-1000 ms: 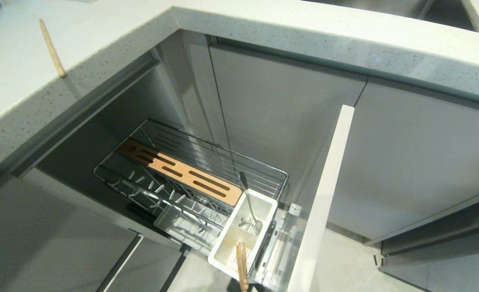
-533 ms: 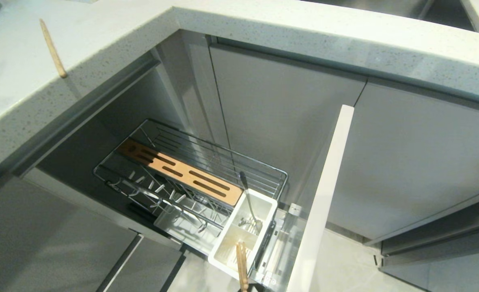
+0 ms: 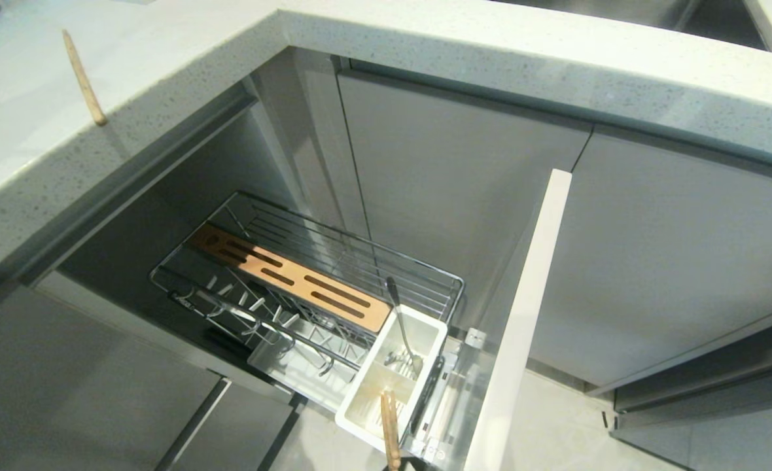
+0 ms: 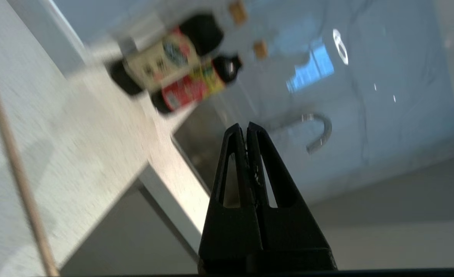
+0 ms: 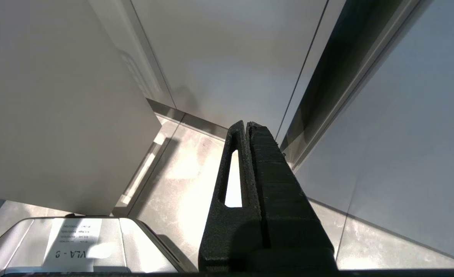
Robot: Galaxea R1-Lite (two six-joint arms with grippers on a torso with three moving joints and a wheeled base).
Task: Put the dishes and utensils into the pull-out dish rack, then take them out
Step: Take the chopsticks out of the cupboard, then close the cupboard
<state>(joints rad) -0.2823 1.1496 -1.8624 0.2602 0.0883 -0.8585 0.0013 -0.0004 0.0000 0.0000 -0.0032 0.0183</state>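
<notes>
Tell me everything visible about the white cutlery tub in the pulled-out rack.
The white cutlery tub is a rectangular, open-topped box that looks like plastic, split by inner walls into compartments. It sits upright at the outer end of the chrome wire rack, beside the wooden slotted strip and close to the pale cabinet front. A metal spoon stands in the compartment nearest the strip, handle leaning upward. Wooden chopsticks stand in the compartment at the other end.

One readable label, seen upside down

"VLA - 8" is printed on a white sticker (image 5: 72, 240) stuck to a grey housing (image 5: 142, 246) beside the right claw (image 5: 246, 125); the smaller lines above it cannot be read. The bottle labels (image 4: 173, 73) beyond the left claw (image 4: 246, 125) are too blurred.
</notes>
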